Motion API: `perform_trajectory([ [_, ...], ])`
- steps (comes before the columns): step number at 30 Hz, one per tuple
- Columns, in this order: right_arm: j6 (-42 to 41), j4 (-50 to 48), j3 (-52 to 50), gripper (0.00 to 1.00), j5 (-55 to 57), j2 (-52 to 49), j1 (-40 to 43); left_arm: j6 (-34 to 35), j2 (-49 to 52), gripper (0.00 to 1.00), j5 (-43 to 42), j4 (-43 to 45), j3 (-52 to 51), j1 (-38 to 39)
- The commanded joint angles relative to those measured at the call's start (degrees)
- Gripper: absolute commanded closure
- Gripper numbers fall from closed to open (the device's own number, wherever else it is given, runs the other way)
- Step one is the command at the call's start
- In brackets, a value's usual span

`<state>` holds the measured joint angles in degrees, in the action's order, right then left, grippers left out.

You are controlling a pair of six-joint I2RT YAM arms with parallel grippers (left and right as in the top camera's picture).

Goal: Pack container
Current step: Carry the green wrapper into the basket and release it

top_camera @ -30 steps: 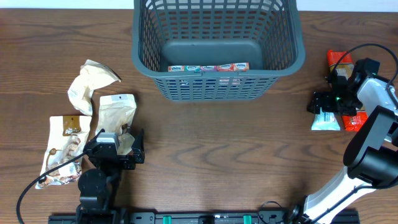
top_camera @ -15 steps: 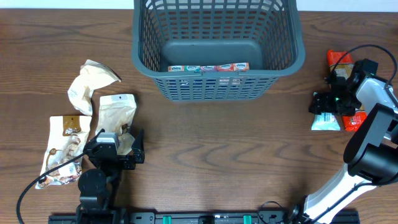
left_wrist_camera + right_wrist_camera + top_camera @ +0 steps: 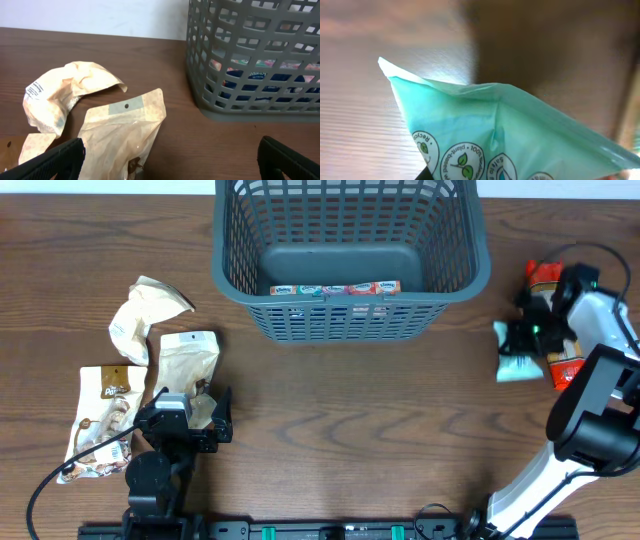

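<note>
1. Your right gripper (image 3: 523, 338) is closed on the mint-green plastic snack packet (image 3: 505, 130). A second ago that packet lay flat on the table to the right of the container. Now it hangs tilted from the fingers, and it has shifted a little toward the container.
2. In the right wrist view the packet fills the frame with only blurred wood behind it. I take that to mean it is off the table, so the pick appears to have succeeded.
3. The orange-red foil packet (image 3: 547, 278) to the right of the container has not moved and sits just beside the gripper.
4. The container, a large dark grey plastic basket with lattice-slotted sides (image 3: 350, 320), stands well to the left of the held packet. A row of small colourful packets (image 3: 335, 288) already lies against its near wall.
5. The next step, as I read it, is to carry the packet over the rim and release it inside.
6. Your left gripper (image 3: 171, 149) is spread wide and holds nothing. It is parked in front of the container's left corner, where it was a second ago.
7. The tan paper pouches (image 3: 120, 130) next to it are untouched and not yet packed.
</note>
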<state>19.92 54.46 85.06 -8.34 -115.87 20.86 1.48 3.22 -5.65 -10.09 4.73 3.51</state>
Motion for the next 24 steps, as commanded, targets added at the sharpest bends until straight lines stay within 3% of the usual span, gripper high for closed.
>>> perform_trajectory([
  [1,-2.29,2.01,12.72,0.99,-2.71,4.17,-2.47,-0.11,0.02,0.01,-0.37,-0.52,-1.4,0.17],
  [7,-8.15,4.17,35.32,0.99,-2.62,9.57,-4.81,-0.11,0.02,0.01,-0.37,-0.52,-1.4,0.17],
  [10,-6.6,4.39,43.69,0.99,-3.08,11.23,-7.04,-0.09,0.02,0.01,-0.37,-0.52,-1.4,0.17],
  [13,2.58,6.78,48.83,0.99,-8.57,12.48,-11.19,-0.09,0.02,0.01,-0.37,-0.52,-1.4,0.17],
  [17,24.79,12.55,50.31,0.98,-16.2,13.4,-19.85,-0.09,0.02,0.01,-0.37,-0.52,-1.4,0.17],
  [21,40.3,17.31,50.21,0.99,-13.14,12.15,-29.66,-0.09,0.02,0.01,-0.37,-0.5,-1.4,0.17],
  [24,43.15,17.84,50.21,0.99,-3.17,9.46,-35.58,-0.09,0.02,0.02,-0.37,-0.52,-1.4,0.17],
])
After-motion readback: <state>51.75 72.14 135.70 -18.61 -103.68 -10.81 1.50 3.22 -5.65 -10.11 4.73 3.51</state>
